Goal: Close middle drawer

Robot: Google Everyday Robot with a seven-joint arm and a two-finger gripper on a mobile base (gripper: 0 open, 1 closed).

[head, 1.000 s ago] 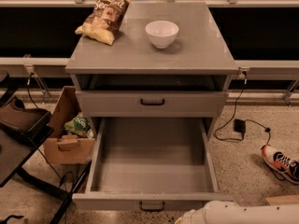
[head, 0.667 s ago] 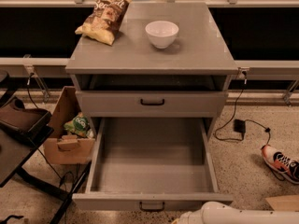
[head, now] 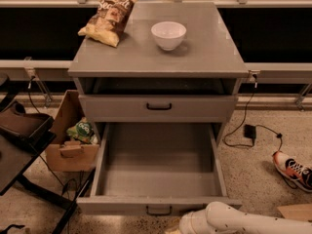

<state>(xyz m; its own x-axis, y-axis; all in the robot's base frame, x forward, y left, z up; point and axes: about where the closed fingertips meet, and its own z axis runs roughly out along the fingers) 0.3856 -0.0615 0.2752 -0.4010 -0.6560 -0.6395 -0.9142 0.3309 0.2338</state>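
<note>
White robot arm (head: 243,222) pokes in at about 5 o'clock, low along the floor. Its gripper (head: 177,229) is right at the bottom edge, around 6 o'clock, just below and a touch right of the middle drawer's little black handle (head: 158,210). It's clenched but mostly cut off there, so I honestly can't tell whether it's touching the drawer front at all.

The middle drawer (head: 158,204) is pulled almost all the way out toward me, a plain grey box with nothing in it. So I'd say the closing has only just begun. Most of the push is left: get against that front panel and shove it straight toward 12 o'clock until it sits flush under the top drawer (head: 122,108), which looks shut or nearly so.

A cardboard box (head: 73,152) sits at 9 o'clock and a sneaker (head: 292,169) at 3 o'clock. Further back on the cabinet top (head: 214,52) are a white bowl (head: 168,34) and a bag of chips (head: 109,19) at 11 o'clock.
</note>
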